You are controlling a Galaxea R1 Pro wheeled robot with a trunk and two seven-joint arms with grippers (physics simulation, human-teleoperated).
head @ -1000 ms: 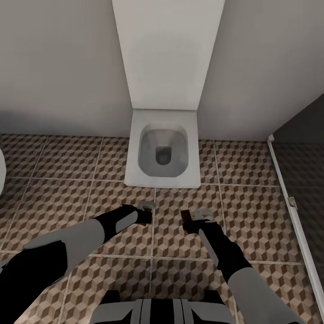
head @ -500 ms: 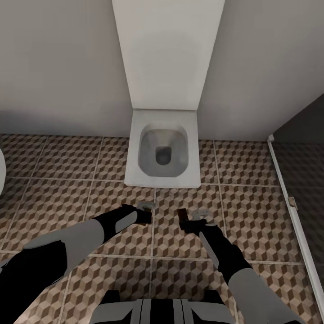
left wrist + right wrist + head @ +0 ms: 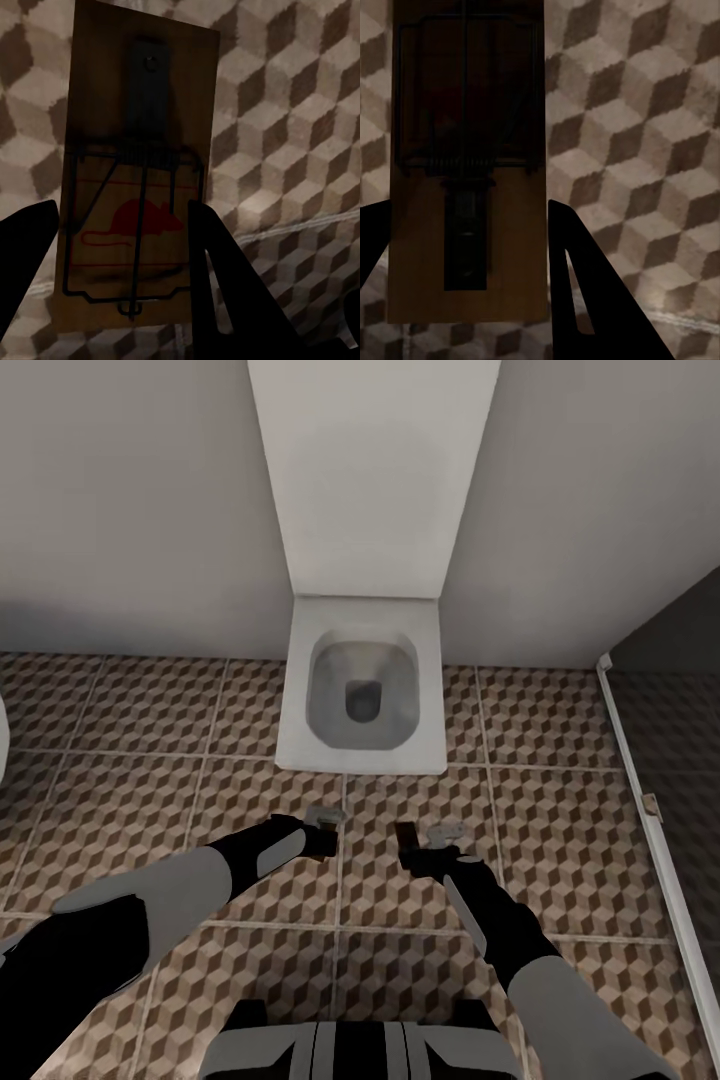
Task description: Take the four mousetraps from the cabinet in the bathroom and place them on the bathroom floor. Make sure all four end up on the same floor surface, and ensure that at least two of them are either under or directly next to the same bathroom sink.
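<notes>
- The left gripper [image 3: 322, 838], black-fingered, pinches a flat brown wooden mousetrap with a red mouse print and dark wire spring [image 3: 139, 172]. One finger sits on each long edge of the slab, and its long axis runs straight out along the fingers.
- The right gripper [image 3: 408, 852] likewise clamps a second brown wooden mousetrap with a dark metal bar [image 3: 465, 161] by its long edges, also pointing away from the wrist.
- Both traps hang well above the brown, beige and grey cube-patterned tiled bathroom floor [image 3: 560, 840], directly in front of the white squarish toilet [image 3: 362, 690].
- A rounded white edge, probably the sink [image 3: 3, 745], shows at the robot's far left, well apart from both grippers; the left arm is nearer it.
- Placement near the sink likely calls for carrying the traps leftward first.
</notes>
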